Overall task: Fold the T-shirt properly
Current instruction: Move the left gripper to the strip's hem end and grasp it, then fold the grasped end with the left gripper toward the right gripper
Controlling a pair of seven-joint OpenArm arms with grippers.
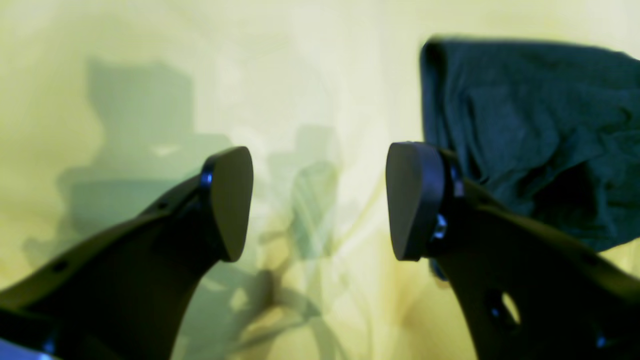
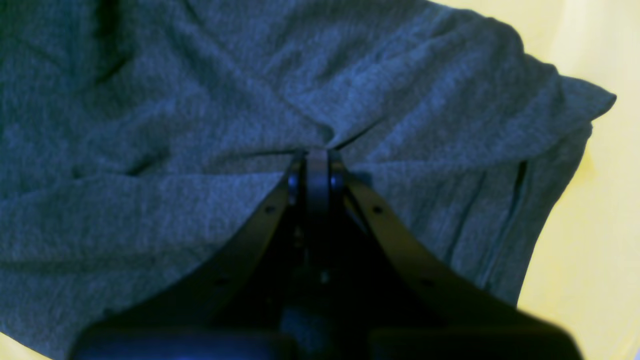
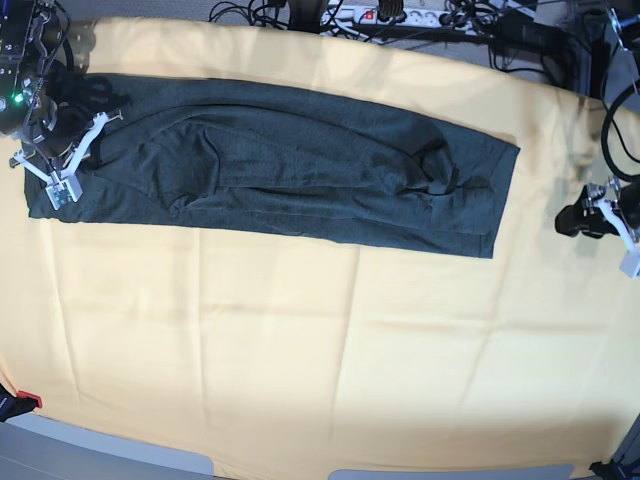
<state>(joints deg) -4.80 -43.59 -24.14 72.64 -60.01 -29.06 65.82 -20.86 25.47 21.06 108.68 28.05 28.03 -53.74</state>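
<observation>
Base view: T-shirt [image 3: 290,165] lying across the far half of the yellow cloth [image 3: 300,350], already folded into one long, thin strip. Soft and floppy for sure, light, full of small bumps and wrinkles near the middle and one end. Not slippery by the look of the knit, and nothing in it to break. Best grabbed at a corner or along a hem, where layers stack up and stay together. Right gripper [image 2: 317,160] raised at one end of the strip, tips squeezed together on a small pinch of the knit, with folds pulling in toward that spot. Left gripper [image 1: 320,200] off the other end, tips wide apart, holding nothing, with just the strip's corner showing beside it. Long edges fairly straight, short end a bit lumpy. Lots of bare yellow cloth on the near side for folding toward. Wires [image 3: 420,20] bunched past the far edge, so better kept away from.
</observation>
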